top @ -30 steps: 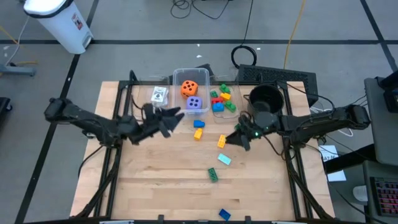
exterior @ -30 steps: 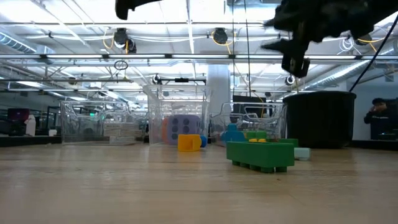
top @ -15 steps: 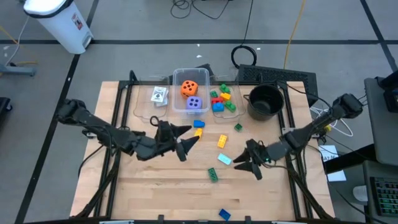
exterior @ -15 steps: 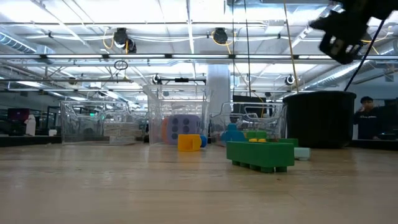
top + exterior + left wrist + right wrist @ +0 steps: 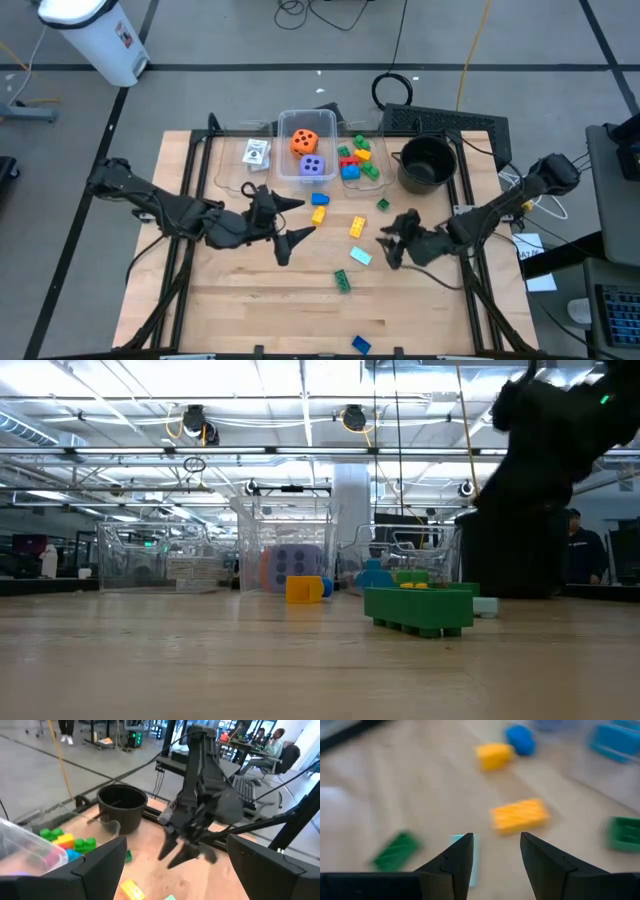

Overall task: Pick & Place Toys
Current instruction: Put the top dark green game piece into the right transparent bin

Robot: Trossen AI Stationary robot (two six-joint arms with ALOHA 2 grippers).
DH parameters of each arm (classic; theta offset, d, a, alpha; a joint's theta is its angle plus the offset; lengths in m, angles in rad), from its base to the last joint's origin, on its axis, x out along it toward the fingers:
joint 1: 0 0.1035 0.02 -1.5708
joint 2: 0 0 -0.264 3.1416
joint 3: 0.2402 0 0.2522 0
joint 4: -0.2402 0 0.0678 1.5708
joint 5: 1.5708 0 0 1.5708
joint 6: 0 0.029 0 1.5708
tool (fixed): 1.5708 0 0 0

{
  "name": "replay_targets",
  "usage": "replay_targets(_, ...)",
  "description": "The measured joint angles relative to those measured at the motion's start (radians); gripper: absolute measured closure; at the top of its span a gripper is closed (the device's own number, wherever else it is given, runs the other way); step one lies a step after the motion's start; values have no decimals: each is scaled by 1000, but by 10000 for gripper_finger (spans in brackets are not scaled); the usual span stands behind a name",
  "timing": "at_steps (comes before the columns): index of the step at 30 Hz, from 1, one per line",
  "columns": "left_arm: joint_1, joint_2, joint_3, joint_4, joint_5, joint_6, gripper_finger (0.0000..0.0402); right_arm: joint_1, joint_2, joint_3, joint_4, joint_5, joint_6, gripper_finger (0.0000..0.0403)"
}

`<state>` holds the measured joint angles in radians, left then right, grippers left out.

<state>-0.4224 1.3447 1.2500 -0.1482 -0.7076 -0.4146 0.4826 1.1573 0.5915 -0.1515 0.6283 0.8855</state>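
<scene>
overhead, landmark: middle clear bin [image 5: 305, 150] at the far edge of the table [image 5: 250, 300]; every place below is taken from it.
dice: orange die [image 5: 304, 141] and purple die [image 5: 312, 167] both inside the middle clear bin, orange one on the far side.
cards: white card pack [image 5: 257, 153] in the clear bin just left of the landmark.
binned bricks: red, green, yellow and blue bricks [image 5: 357, 160] heaped in the clear bin just right of it.
black pot [image 5: 426, 162]: right of that brick bin, upright.
loose bricks, near: blue brick [image 5: 320, 199] and yellow brick [image 5: 318, 215] just in front of the landmark on bare wood.
loose bricks, farther: small green brick [image 5: 382, 204] front-right; yellow flat brick [image 5: 357, 227] and pale teal brick [image 5: 360, 256] beyond it toward the near edge; long green brick [image 5: 342, 281] nearer still; blue brick at edge [image 5: 361, 345] well apart from the landmark, by the near edge.
left gripper [image 5: 290, 220]: above the table, front-left of the landmark, beside the near yellow brick; fingers spread wide, nothing between them.
right gripper [image 5: 388, 245]: front-right of the landmark, just beside the pale teal brick; fingers part-way apart, nothing held; wrist view looks down on the teal and yellow flat bricks past the fingertips [image 5: 465, 840].
low view: long green brick foremost, right arm a dark mass in front of the pot.
</scene>
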Motion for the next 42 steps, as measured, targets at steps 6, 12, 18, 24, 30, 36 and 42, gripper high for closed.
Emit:
replay_targets(6,21,-18,1,-17,28,18,55,-136,-10,0,-151,-3,13,248)
replay_targets(12,54,-18,1,-17,30,21,55,-242,-15,0,-168,-6,-70,248)
replay_targets(18,114,-18,1,-15,29,-31,55,-368,-15,0,-170,-164,-209,233)
replay_targets(24,179,-18,0,-14,33,-44,55,-479,-15,0,-175,-212,-334,182)
replay_targets(30,232,-18,0,-12,83,-96,55,-543,11,-2,-176,-220,-400,148)
replay_targets(36,251,-18,-1,-8,114,-123,55,-556,84,-2,-139,-267,-420,138)
replay_targets(42,257,-18,-1,-4,114,-132,55,-556,180,-2,-96,-266,-398,143)
